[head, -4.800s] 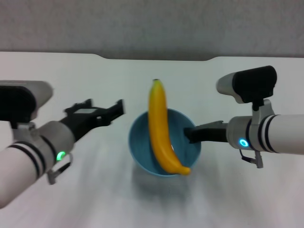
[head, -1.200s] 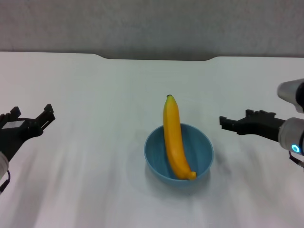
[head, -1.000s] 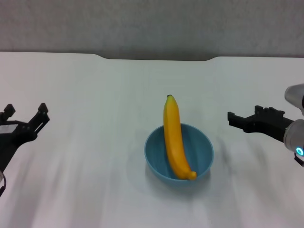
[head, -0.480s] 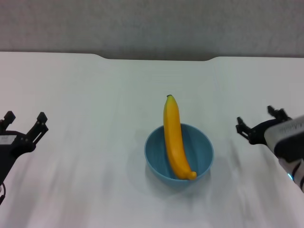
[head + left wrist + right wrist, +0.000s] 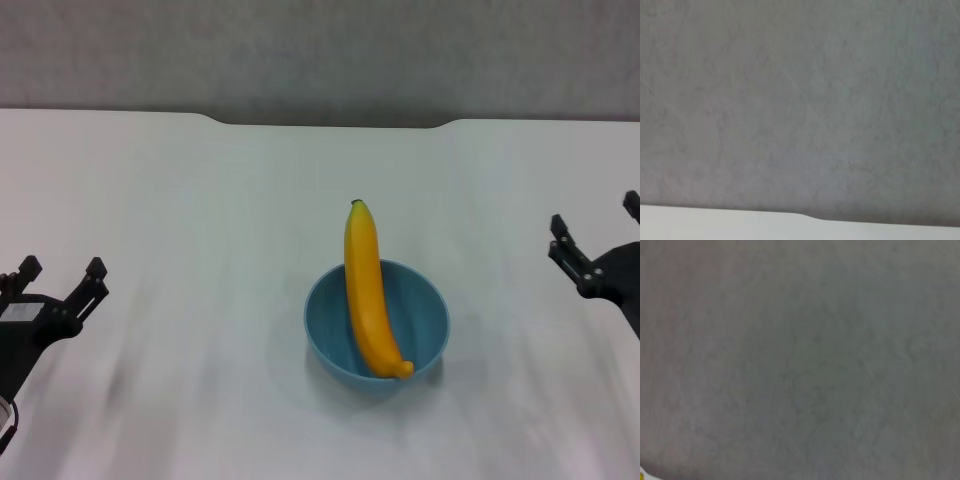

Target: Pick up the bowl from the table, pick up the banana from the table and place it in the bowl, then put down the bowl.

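- Grey wall (image 5: 320,50) at the far end, plain and a bit blotchy.
- Same grey wall (image 5: 800,100) filling almost the whole left wrist view.
- Grey wall (image 5: 800,360) again, filling nearly all of the right wrist view.
- No other loose things to see anywhere.

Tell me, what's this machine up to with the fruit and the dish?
Right now nothing is being held. The banana lies in the blue bowl, its stem end sticking out over the far rim, and the bowl sits on the white table. The left tool is open near the table's left side, and the right tool is open at the right, both well away from the bowl.
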